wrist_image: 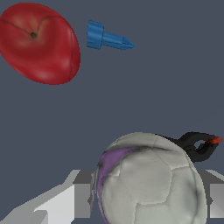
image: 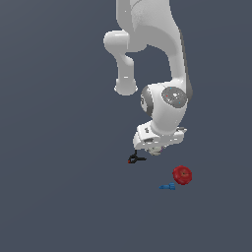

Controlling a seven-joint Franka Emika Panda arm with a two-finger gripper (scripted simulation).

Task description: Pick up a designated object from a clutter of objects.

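The designated object, a whitish-grey ball (wrist_image: 151, 179) with dark seams and a purple smear, fills the space between my fingers. One finger pad (wrist_image: 85, 199) presses its one side and the other finger (wrist_image: 216, 197) meets the opposite side, so my gripper (wrist_image: 151, 199) is shut on it. In the exterior view the gripper (image: 147, 149) hangs low over the floor and the hand hides part of the ball. The rest of the clutter lies close by: a black clamp with a red tip (image: 135, 158) (wrist_image: 199, 144) just behind the ball, a red apple (image: 182, 174) (wrist_image: 39, 41) and a small blue piece (image: 168, 186) (wrist_image: 107, 38).
The floor (image: 59, 197) is plain dark grey. The arm's white links (image: 162, 59) rise above the hand. The clamp nearly touches the ball; the apple and the blue piece lie apart from it, toward the exterior view's right.
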